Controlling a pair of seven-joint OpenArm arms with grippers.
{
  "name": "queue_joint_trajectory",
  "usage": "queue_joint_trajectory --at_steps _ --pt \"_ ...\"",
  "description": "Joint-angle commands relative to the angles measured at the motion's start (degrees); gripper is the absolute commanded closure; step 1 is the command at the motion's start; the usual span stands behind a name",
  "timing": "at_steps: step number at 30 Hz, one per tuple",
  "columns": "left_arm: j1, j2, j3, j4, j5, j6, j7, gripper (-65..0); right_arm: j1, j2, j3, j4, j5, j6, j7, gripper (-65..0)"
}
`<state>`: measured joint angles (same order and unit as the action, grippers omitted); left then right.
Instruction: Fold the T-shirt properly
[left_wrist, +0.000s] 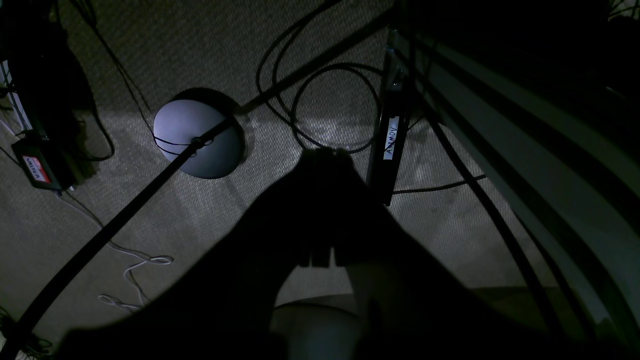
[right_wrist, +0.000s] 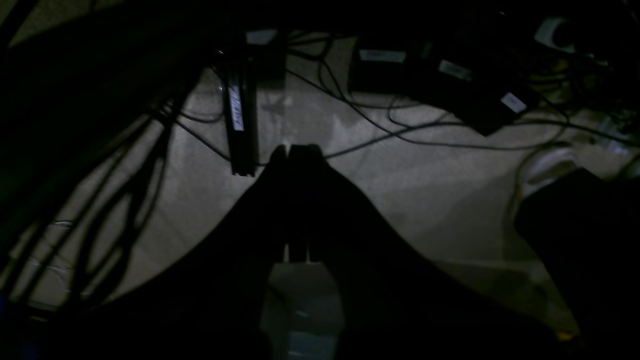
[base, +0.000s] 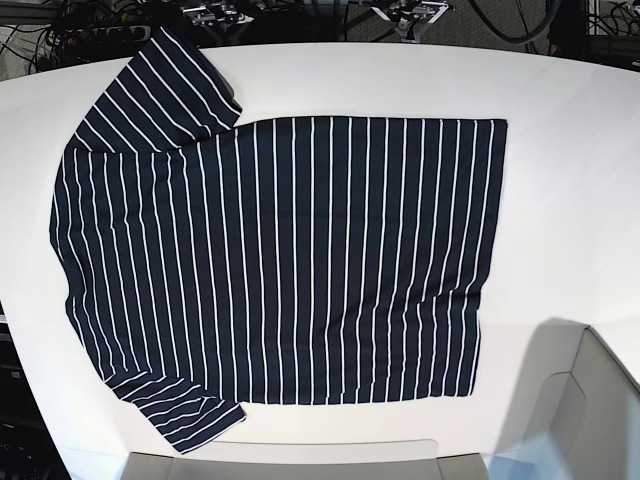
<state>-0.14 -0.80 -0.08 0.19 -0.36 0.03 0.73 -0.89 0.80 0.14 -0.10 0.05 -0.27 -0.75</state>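
Lying spread flat on the white table (base: 560, 90), the T-shirt (base: 300, 260) was seen in the base view with no fold yet made in it: both sleeves were still out to the sides, one toward the far edge and one toward the near edge, and the straight hem was turned to the right of that view. The whole of the folding was therefore judged to be left, and nothing of the task to have been done.

Neither arm was seen over the table. In the left wrist view the left gripper (left_wrist: 320, 155) was shown as a dark shape with its jaws pressed together on nothing, pointed down at carpeted floor (left_wrist: 210, 45), where cables and a round lamp base (left_wrist: 197, 137) lay. In the right wrist view the right gripper (right_wrist: 295, 149) was likewise shown clenched and empty, above floor strewn with cables and dark power bricks (right_wrist: 440, 75). No cloth was seen in either wrist view, so the shirt was judged to lie well apart from both pincers.
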Motion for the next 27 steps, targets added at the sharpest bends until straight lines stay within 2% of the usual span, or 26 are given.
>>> queue_joint_trajectory --at_steps 1,27 --pt "0.19 0.23 0.12 -0.05 0.14 0.27 -0.60 -0.2 0.05 0.21 -0.10 0.10 0.08 0.05 0.27 -0.2" --pt "0.27 -1.00 -0.06 -0.14 0.23 0.36 -0.34 -0.3 0.05 0.30 -0.10 0.10 0.08 0.05 0.27 -0.2"
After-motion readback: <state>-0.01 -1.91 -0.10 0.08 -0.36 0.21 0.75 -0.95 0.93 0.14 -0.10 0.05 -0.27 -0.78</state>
